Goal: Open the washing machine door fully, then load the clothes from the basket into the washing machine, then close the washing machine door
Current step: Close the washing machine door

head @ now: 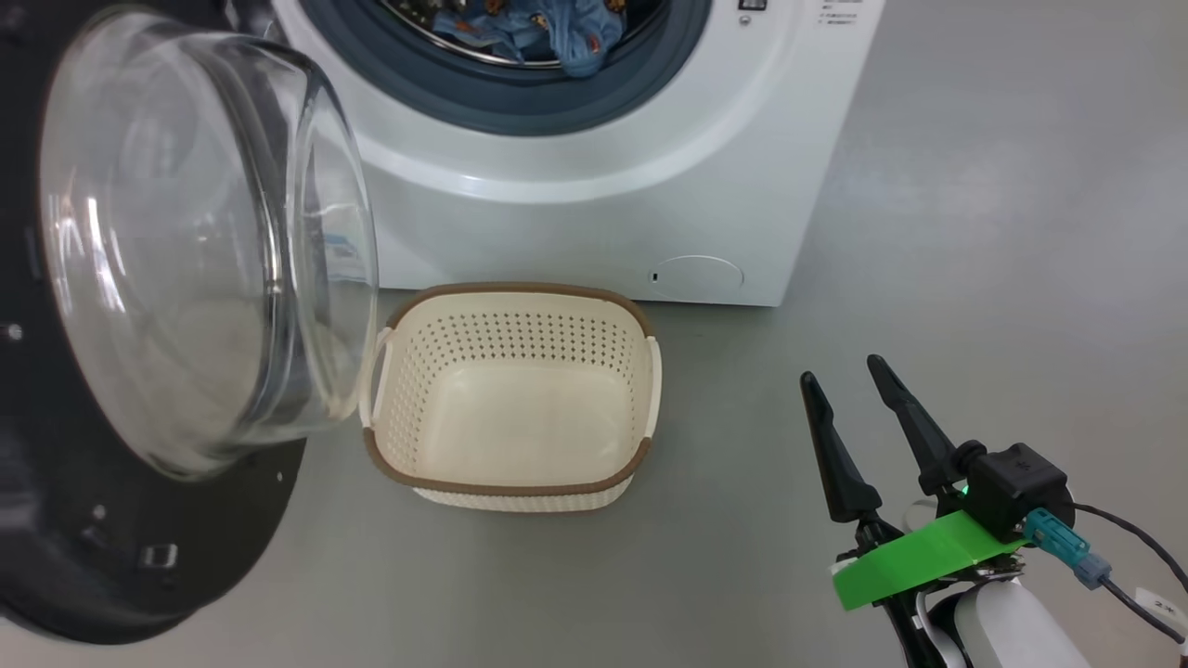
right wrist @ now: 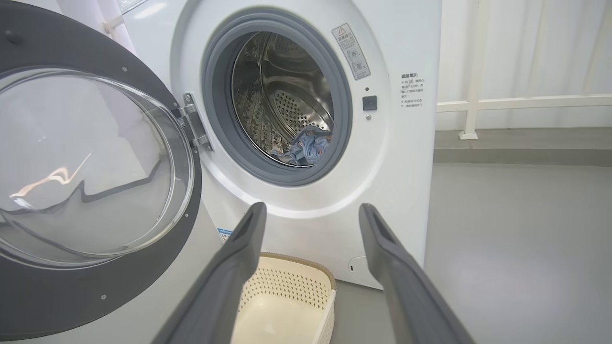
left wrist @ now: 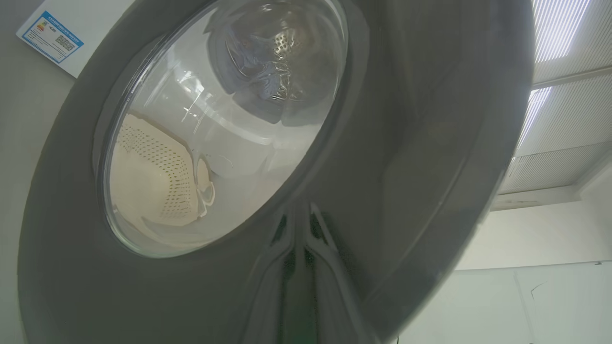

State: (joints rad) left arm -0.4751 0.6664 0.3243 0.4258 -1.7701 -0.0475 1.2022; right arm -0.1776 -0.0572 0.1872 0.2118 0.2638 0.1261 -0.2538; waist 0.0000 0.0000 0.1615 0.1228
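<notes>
R gripper (head: 841,368) (right wrist: 311,206): wide apart, two long dark fingers (right wrist: 224,282) splayed, nothing btwn, touching nothing. Hangs above smooth grey floor (head: 928,232).

Low btwn its fingers in R wrist view, off to its L in head view: small rectangular cream plastic basket (head: 520,289) (right wrist: 291,286) w/ perforated sides & brown woven-look rim. Upright on floor, bare cream bottom showing, near fingers but apart.

Straight ahead, beyond basket: big white boxy front-loader washing machine (head: 575,223) (right wrist: 397,167), w/ grey rubber gasket (right wrist: 216,105) round perforated steel drum (right wrist: 287,95). Low in drum, at front lip: clothes (head: 548,32) (right wrist: 306,148), light blue fabric w/ small orange-brown prints, bunched. Small round white flap (head: 696,276) at machine's foot, just behind basket.

Ahead & L of R gripper: large round door (head: 186,260) (right wrist: 86,167), wide glossy black rim, bulging clear glass bowl. Swung out on metal hinge (right wrist: 193,126) at porthole's L side, bowl side turned toward R gripper. In head view, bowl overlaps basket's L handle.

L gripper (left wrist: 297,267): closed up, fingers pressed together, dark against door's (left wrist: 406,143) glossy outer rim & mirrored in it. Right at rim; contact can't tell. Past its tips, thru glass: basket (left wrist: 153,181) & clothes (left wrist: 258,67), warped. Up & L of it: blue label sticker (left wrist: 50,36) on white panel.
</notes>
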